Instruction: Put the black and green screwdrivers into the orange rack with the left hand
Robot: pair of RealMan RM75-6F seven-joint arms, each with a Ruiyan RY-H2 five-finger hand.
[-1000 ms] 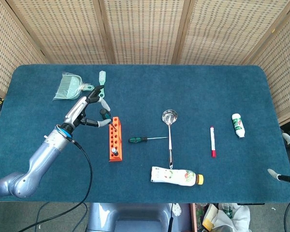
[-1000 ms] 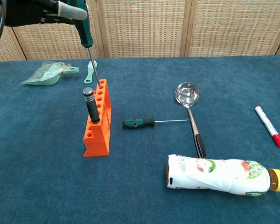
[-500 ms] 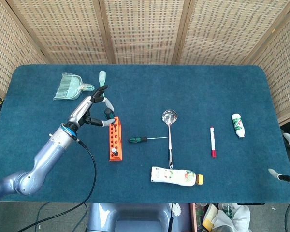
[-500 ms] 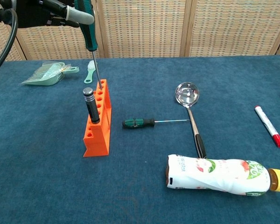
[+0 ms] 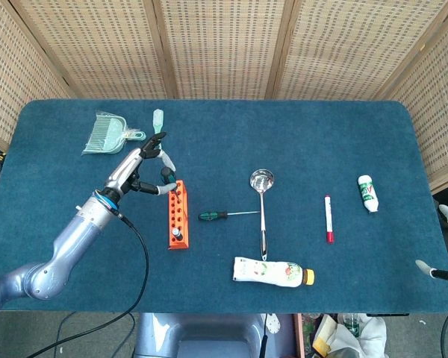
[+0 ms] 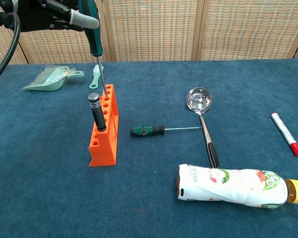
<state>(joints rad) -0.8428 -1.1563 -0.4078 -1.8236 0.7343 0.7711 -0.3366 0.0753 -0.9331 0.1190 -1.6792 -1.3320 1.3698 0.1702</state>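
One blue-covered table (image 5: 299, 142) carries every item. Left hand (image 5: 138, 173) sits above the far end of the orange rack (image 6: 104, 126), fingers pinched on the green-and-black handle of a screwdriver (image 6: 96, 49) held near upright, its shaft tip at one of the rack's far holes. Right hand (image 5: 446, 246) shows only partly at the table's right edge; it is open and empty. Squeezed bottle (image 6: 233, 185) lies on its side nearest the robot, a steel ladle (image 6: 204, 122) just beyond it. Second green screwdriver (image 6: 159, 130) lies flat between rack and ladle. Black-handled driver (image 6: 97, 112) stands upright in the rack.
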